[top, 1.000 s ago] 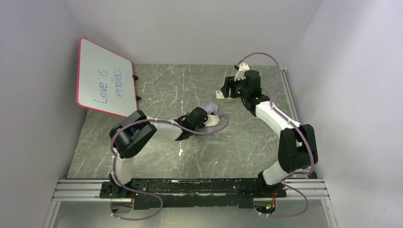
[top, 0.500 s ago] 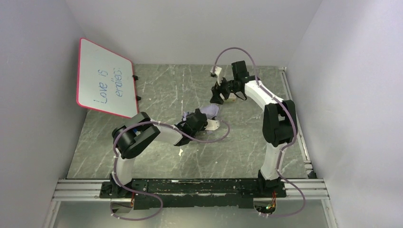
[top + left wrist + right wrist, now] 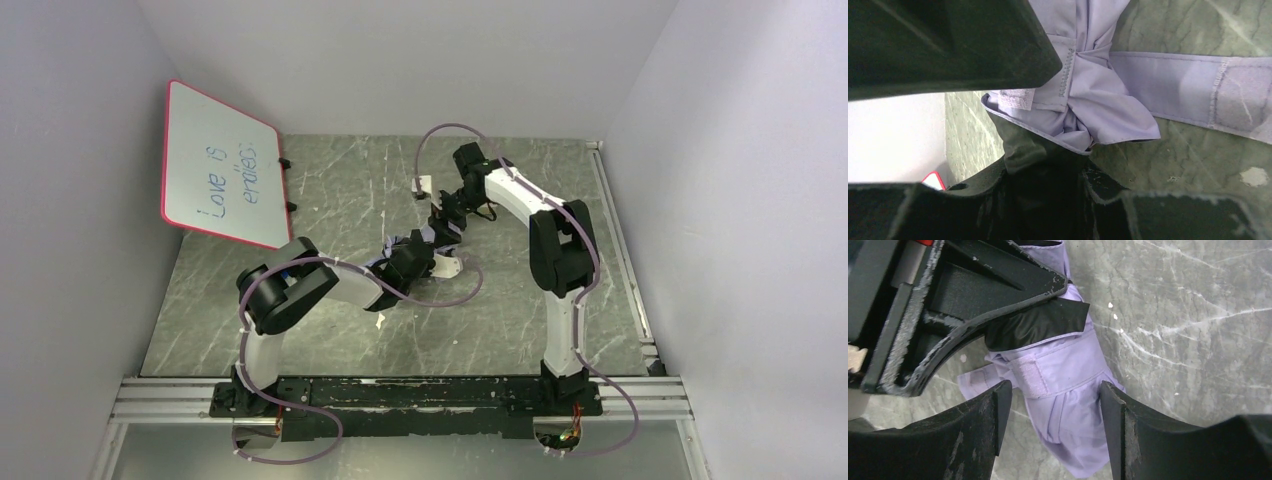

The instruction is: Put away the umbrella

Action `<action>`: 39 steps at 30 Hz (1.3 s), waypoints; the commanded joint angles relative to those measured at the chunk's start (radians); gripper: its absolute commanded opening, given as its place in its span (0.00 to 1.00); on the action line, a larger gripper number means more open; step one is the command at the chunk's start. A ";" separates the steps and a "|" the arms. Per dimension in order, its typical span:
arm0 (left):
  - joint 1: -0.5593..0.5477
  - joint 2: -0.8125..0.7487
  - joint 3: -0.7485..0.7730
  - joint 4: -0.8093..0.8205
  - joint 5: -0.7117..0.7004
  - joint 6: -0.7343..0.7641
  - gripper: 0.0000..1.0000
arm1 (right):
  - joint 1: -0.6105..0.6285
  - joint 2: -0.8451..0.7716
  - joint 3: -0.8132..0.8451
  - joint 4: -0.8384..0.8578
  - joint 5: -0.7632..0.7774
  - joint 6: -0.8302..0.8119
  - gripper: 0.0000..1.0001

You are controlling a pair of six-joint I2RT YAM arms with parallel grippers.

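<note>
The umbrella (image 3: 424, 238) is a folded pale lavender bundle lying on the green marbled table at its centre. My left gripper (image 3: 411, 259) comes in from the left and is shut on the bundle; in the left wrist view (image 3: 1048, 112) gathered fabric (image 3: 1098, 110) sits between its dark fingers, and a Velcro strap (image 3: 1198, 87) trails right. My right gripper (image 3: 441, 221) reaches in from the back. In the right wrist view it is open (image 3: 1053, 412), with its fingers on either side of the fabric end (image 3: 1073, 420). The shaft and handle are hidden.
A red-framed whiteboard (image 3: 221, 163) with blue writing leans at the back left. A small white scrap (image 3: 380, 320) lies on the table in front of the left arm. Purple cables loop beside both arms. Walls close off the back, left and right sides.
My right arm has swung from the back right leftward and down to the umbrella, its open jaws now straddling the fabric. My left gripper has shifted only slightly and kept its hold.
</note>
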 commanded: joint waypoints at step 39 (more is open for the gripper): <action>0.314 -0.799 -0.180 -0.246 0.446 -0.637 0.83 | 0.098 -0.116 -0.514 0.521 0.416 -0.051 0.22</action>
